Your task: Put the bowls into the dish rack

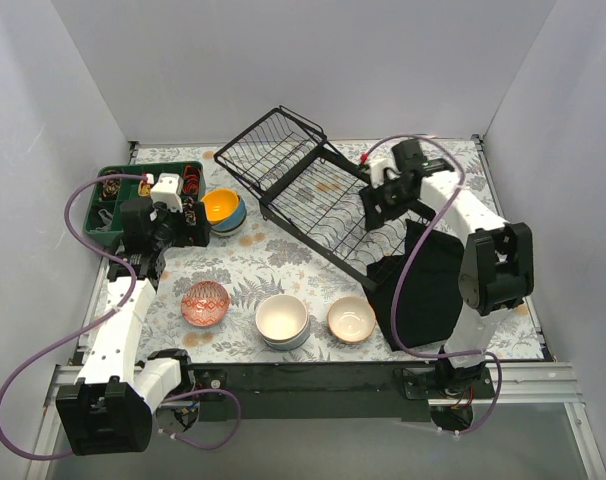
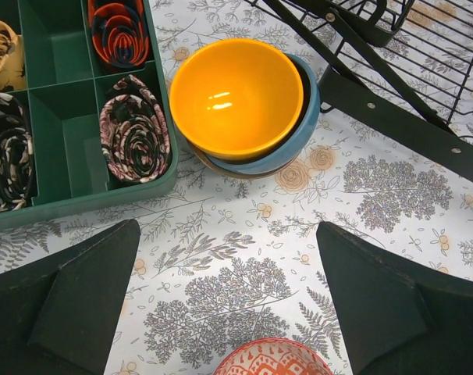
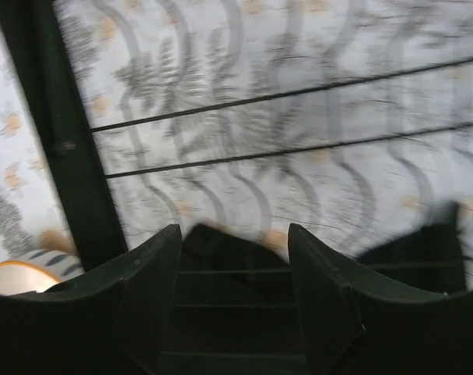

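The black wire dish rack (image 1: 318, 195) lies slanted across the middle of the table, with no bowls in it. An orange-yellow bowl (image 1: 221, 205) sits nested in a blue bowl (image 1: 233, 222) next to the rack's left end. A red-patterned bowl (image 1: 205, 303), a cream-white bowl (image 1: 282, 316) on a blue-striped one, and a tan bowl (image 1: 351, 319) stand near the front. My left gripper (image 1: 190, 226) is open and empty, short of the orange-yellow bowl (image 2: 235, 98) and above the red-patterned bowl (image 2: 272, 358). My right gripper (image 1: 375, 205) hovers open and empty over the rack's wires (image 3: 260, 156).
A green compartment tray (image 1: 113, 200) of rolled items stands at the back left, beside the left gripper; it also shows in the left wrist view (image 2: 65, 117). A black cloth (image 1: 428, 285) lies at the rack's right end, under the right arm. White walls enclose the table.
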You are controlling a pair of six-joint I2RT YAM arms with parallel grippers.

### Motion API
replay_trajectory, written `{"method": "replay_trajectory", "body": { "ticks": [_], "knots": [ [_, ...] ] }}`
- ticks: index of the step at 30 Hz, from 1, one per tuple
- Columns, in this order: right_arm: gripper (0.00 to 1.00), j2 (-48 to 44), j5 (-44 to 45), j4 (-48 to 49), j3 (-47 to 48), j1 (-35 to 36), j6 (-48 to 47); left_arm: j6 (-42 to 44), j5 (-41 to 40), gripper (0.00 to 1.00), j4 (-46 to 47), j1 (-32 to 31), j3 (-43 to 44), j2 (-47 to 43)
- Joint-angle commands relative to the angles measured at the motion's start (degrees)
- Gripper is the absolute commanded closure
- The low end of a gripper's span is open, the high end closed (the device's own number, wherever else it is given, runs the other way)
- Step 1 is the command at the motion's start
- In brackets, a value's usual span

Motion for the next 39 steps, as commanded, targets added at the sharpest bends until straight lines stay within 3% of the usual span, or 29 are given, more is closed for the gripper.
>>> {"method": "replay_trajectory", "body": {
  "ticks": [1, 8, 17, 25, 28, 32, 39],
  "knots": [
    [0.34, 2.58, -0.89, -3.10, 8.57, -9.44, -6.92, 0.86, 2.06, 0.02, 0.02, 0.22, 1.26, 0.85],
    [0.34, 13.05, 2.63, -1.78, 22.37, -14.72, -10.71, 1.74, 3.11, 0.02, -0.68, 0.22, 1.53, 1.65],
    [0.33, 26.06, 5.35, -2.04, 37.47, -16.04, -12.91, 0.95, 2.50, 0.02, -3.23, 0.14, 1.71, 2.17],
    [0.34, 30.81, 5.27, -2.22, 40.49, -16.74, -14.58, 1.04, 1.53, 0.02, -4.82, 0.22, 1.62, 2.53],
    [0.39, 29.33, 4.48, -2.04, 37.07, -16.66, -15.37, 1.13, 1.44, 0.02, -4.55, 0.22, 1.53, 2.96],
    [0.56, 27.04, 3.60, -2.04, 33.37, -16.83, -15.28, 0.60, 1.71, 0.02, -3.33, 0.22, 1.09, 3.32],
    [0.77, 24.05, 4.56, -2.30, 28.80, -17.10, -11.86, 0.33, 2.76, 0.02, -2.00, 0.22, 0.39, 3.58]
  ]
}}
